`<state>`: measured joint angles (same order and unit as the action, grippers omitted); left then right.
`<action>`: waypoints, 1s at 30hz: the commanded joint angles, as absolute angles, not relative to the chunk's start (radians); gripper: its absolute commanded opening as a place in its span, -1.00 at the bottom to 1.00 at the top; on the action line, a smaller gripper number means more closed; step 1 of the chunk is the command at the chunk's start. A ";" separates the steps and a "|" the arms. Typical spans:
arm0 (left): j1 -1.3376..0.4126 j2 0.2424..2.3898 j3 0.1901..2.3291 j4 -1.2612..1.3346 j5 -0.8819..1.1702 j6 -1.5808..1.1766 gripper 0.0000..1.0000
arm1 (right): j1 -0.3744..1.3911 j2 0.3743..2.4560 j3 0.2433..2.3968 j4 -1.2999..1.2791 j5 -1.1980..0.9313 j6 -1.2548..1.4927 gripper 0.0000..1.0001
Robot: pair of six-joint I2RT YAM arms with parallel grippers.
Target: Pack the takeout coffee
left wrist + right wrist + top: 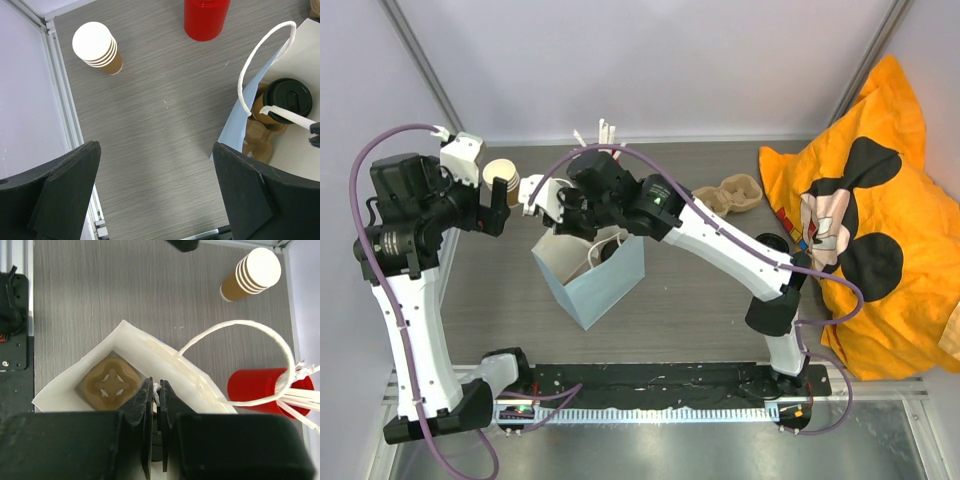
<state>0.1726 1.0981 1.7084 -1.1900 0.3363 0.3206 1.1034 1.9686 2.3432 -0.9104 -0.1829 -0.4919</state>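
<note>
Coffee look: I see 1 takeout coffee point(287, 100), a tan paper cup with a black lid.
Coffee place: inside the paper bag point(605, 280), seated in a cardboard carrier point(257, 142).
Left claw point(155, 167): fingers wide apart above the worktop point(165, 100), holding nothing.
Right claw point(156, 390): clamped on a paper-wrapped straw point(287, 116).
Hidden: the bag wall covers the cup's lower body, and my right wrist view misses the cup.

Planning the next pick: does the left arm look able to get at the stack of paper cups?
Likely yes: the left gripper is open, empty, with only bare table between it and the stack of paper cups.
</note>
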 commanded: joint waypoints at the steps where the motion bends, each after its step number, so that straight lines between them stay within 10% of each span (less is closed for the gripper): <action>1: 0.175 1.074 1.686 -1.124 0.364 0.314 1.00 | 1.140 1.976 2.330 -0.910 -0.109 -0.515 -0.75; 6: 0.175 1.057 1.672 -1.117 0.373 0.321 1.00 | 1.154 1.979 2.324 -0.907 -0.098 -0.511 -0.63; 16: 0.176 1.055 1.657 -1.094 0.410 0.321 0.99 | 1.164 1.956 2.422 -0.887 -0.061 -0.505 0.29; 30: 0.112 1.112 1.664 -1.029 0.578 0.291 0.99 | 0.922 1.819 2.508 -0.735 -0.032 -0.394 0.50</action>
<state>0.1493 1.1069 1.6550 -1.0920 0.4931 0.3096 1.0306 1.8874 2.5320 -0.8291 -0.0540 -0.4488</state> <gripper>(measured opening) 0.996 0.740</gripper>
